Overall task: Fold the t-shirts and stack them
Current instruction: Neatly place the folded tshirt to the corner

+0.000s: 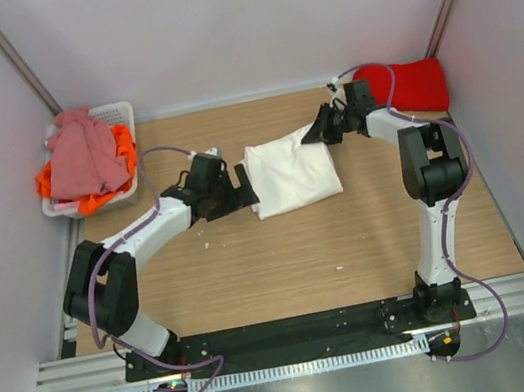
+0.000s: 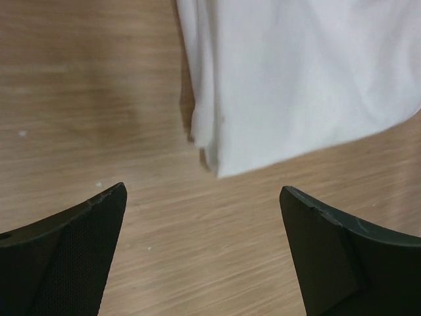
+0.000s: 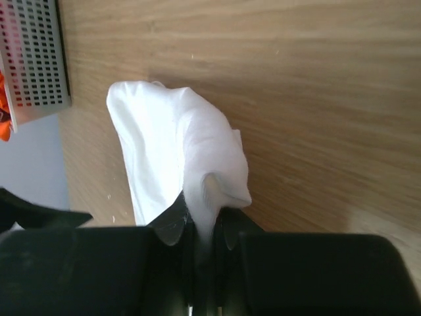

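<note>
Nearest you on the table [image 1: 284,263], the left gripper [image 2: 202,191] is spread wide with nothing between its fingers. Its wrist view shows bare wood under them and the layered edge of the white shirt [image 1: 288,173] just ahead, apart from both tips. The top view tells you only that this gripper sits at the shirt's left edge (the gap doesn't read from up there). The shirt lies mid-table as a rough folded rectangle. At its far right corner the right gripper [image 3: 200,230] is clamped tight on a pinch of white cloth, which rises into it; only the right wrist view shows you that grip plainly. Beyond, in the far right corner, the red shirt [image 1: 415,85] lies on the table, seen only from above. Far left, the basket [image 1: 120,110] holds the pink shirt [image 1: 83,156] heaped over the orange shirt [image 1: 122,150]; the right wrist view catches just its slotted wall and a sliver of orange.
</note>
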`<act>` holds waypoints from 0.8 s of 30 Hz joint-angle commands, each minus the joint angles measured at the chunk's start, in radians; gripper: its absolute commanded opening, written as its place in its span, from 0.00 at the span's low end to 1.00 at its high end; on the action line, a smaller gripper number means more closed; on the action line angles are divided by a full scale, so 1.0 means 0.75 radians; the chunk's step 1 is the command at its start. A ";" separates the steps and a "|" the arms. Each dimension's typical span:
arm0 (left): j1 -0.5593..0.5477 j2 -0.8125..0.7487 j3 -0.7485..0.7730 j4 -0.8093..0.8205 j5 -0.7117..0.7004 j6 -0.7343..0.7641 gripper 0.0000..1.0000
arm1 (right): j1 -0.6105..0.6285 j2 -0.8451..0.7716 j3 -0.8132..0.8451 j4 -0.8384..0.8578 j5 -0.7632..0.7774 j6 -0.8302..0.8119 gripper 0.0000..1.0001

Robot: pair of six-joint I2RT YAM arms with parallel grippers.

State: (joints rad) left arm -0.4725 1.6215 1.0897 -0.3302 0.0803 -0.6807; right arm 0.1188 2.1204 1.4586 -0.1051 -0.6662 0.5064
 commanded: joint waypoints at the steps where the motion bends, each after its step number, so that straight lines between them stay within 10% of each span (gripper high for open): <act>1: -0.108 -0.073 -0.133 0.062 -0.195 -0.013 1.00 | -0.050 -0.072 0.161 -0.132 0.023 -0.108 0.01; 24: -0.354 -0.280 -0.391 0.291 -0.492 0.047 1.00 | -0.267 0.003 0.888 -0.713 0.285 -0.495 0.02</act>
State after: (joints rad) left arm -0.7319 1.4052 0.7883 -0.1642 -0.2520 -0.6632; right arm -0.0486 2.1273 2.0396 -0.6010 -0.5053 0.1680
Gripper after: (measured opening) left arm 0.996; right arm 0.148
